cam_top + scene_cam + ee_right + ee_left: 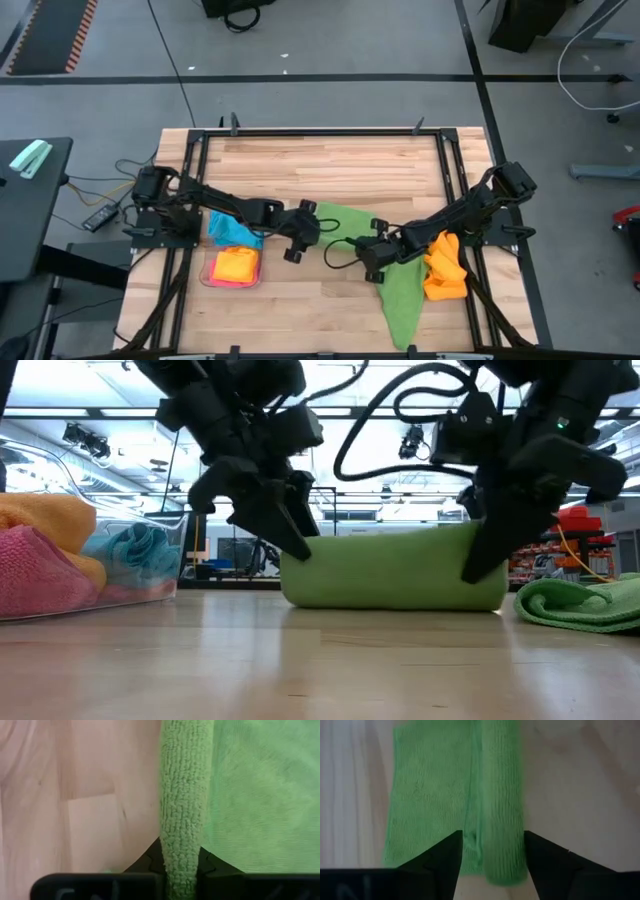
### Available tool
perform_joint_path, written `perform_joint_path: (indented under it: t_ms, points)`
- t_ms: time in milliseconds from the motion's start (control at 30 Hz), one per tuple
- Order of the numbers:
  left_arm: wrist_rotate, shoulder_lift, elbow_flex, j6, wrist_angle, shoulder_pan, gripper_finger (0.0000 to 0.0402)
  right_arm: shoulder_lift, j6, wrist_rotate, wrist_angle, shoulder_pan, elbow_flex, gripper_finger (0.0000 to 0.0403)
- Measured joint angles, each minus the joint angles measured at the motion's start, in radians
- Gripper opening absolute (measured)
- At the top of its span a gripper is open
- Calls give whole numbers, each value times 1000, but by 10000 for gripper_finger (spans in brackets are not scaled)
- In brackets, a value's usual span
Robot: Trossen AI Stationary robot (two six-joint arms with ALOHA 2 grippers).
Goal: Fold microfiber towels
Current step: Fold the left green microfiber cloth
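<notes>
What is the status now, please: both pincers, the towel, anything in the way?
Left pincer open astride folded edge of green microfiber towel. Right pincer shut on that edge. Orange microfiber towel beside it, not blocking.

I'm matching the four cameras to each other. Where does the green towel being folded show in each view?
High: green towel, centre-right, between both grippers.
Low: folded band, centre.
Left wrist: upper centre, fold between the open fingers.
Right wrist: fold pinched at bottom centre.
Shared landmark: the wooden table.
</notes>
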Motion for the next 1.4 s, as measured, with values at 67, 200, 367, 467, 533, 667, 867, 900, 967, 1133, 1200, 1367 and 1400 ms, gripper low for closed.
perform_joint_path:
  t_ms: [67, 200, 367, 467, 533, 667, 867, 900, 967, 1133, 1200, 1367, 1400]
  points:
    - [2, -18, -9, 7, 10, 0, 209, 1, 13, -13, 10, -7, -10, 40]
    - [-2, -42, -8, 13, 27, 8, 199, 1, 57, -45, 7, -39, -17, 40]
    - [-8, -57, -8, 55, 26, 11, 188, -8, 110, -126, 5, -88, -18, 40]
    - [-8, -57, -8, 78, 24, 11, 183, -36, 109, -139, 9, -104, -18, 40]
    - [-8, -57, -8, 85, 24, 13, 181, -56, 95, -141, -1, -109, -18, 40]
    - [-8, -57, -8, 85, 22, 29, 176, -111, 85, -137, -26, -113, -17, 40]
    - [-2, -57, -8, 112, 29, 25, 168, -144, 88, -136, -31, -136, -69, 40]
    - [7, -57, -10, 113, 40, 23, 166, -144, 88, -142, -29, -142, -80, 40]
    - [12, -57, -23, 114, 73, 22, 160, -145, 79, -163, -9, -152, -101, 40]
    - [7, -57, -97, 63, 222, 64, 139, -164, 29, -204, 8, -171, -121, 40]
    - [5, -57, -131, 33, 283, 88, 128, -185, 8, -207, 9, -176, -121, 40]
    - [-8, -44, -179, -6, 414, 135, 103, -255, -43, -218, 5, -182, -121, 40]
    - [-17, -33, -178, -14, 426, 144, 99, -265, -48, -223, 3, -186, -121, 40]
